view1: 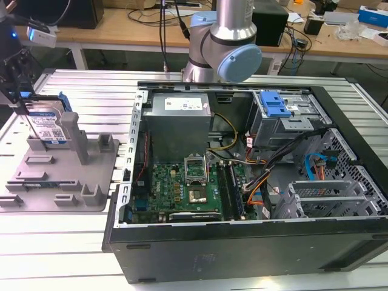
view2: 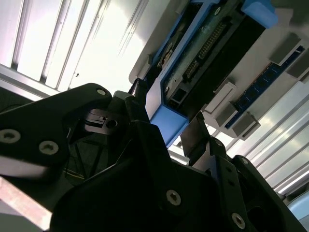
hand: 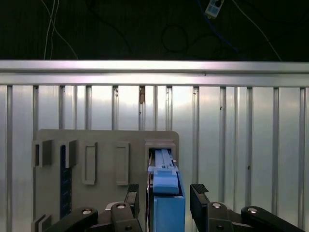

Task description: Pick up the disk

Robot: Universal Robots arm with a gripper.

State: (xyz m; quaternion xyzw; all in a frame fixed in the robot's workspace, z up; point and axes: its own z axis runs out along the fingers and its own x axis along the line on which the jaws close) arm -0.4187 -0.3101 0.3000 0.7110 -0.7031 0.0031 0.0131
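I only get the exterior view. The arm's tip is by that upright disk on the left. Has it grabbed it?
Observer: Not yet. In the first wrist view the gripper is open and straddles the disk, with a slim gap on each side.
Visitor: Which part sits in between?
Observer: The disk's blue rail, end-on.
Visitor: Anything on the side I can't see?
Observer: In the second wrist view that face shows rows of connector pins.
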